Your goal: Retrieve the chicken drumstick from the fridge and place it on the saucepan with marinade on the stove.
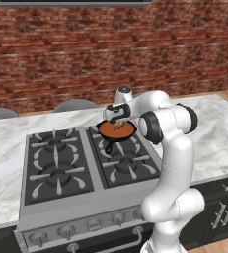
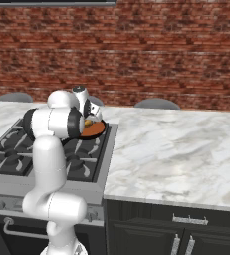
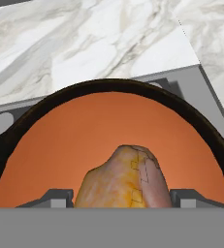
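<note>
- Progress looks late: the chicken drumstick [image 3: 123,179] is at the saucepan with marinade [image 3: 60,140], directly between the two tips of the tool [image 3: 117,197] and over the orange sauce; fetching from the fridge seems done.
- The pan sits on the stove [image 1: 61,168], on the burner just beneath the tool [image 1: 116,118], with the marble table [image 2: 176,149] beyond and beside it.
- The tool's tips stand apart, one on each side of the meat, seemingly against its flanks; I judge it is holding the drumstick, though contact is not certain.
- Left to do, by my reading: release the piece and lift clear.
- Whether the drumstick already rests in the sauce or hangs just above it cannot be told.
- In both base views the arm covers part of the pan, and the drumstick is a small speck there.
</note>
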